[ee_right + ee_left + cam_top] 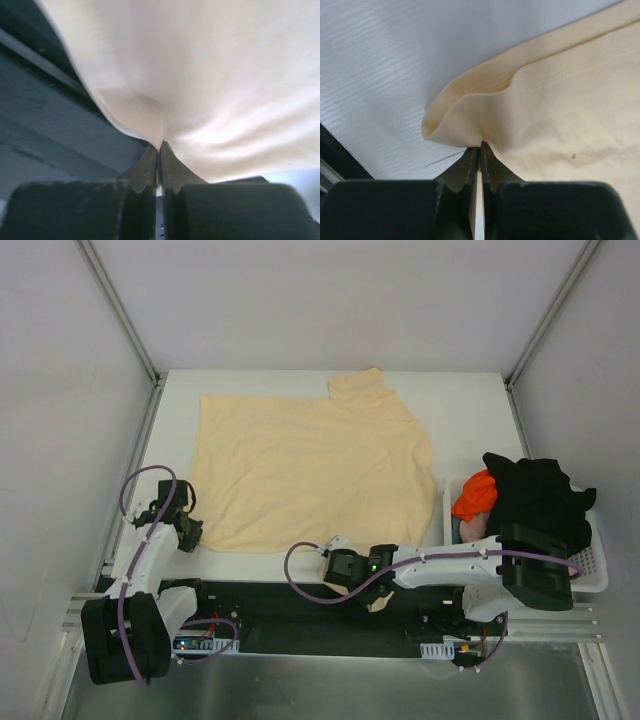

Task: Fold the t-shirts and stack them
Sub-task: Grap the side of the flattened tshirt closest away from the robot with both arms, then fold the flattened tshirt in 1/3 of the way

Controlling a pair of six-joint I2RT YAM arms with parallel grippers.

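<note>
The pale peach-yellow t-shirt (310,470) lies spread over most of the table (470,410), a soft plain cloth with shallow wrinkles. Its left edge runs straight, and one short sleeve (360,388) juts toward the far side. The near left corner is lifted off the table in a small rolled fold (455,115), with a double line of stitching along the edge beside it. The left jaws, at the end of the left arm (140,565), are pressed together on that corner and pinch the cloth. The right arm (450,562) reaches leftward along the near edge of the table. The right jaws are likewise pressed together on this shirt at its near edge, where the cloth bunches and hangs above the dark base plate (45,130). A small flap of it shows under the arm (378,602).

At the right side of the table stands a white lattice basket (595,575). A black t-shirt (540,495) is heaped over it, with an orange t-shirt (475,498) and a pinkish t-shirt (480,528) on its left side.

The table is white with a faint grain. Pale grey walls (330,300) close it in behind and on both sides, joined by metal corner rails (120,310). Purple cables (140,480) loop from both arms.
</note>
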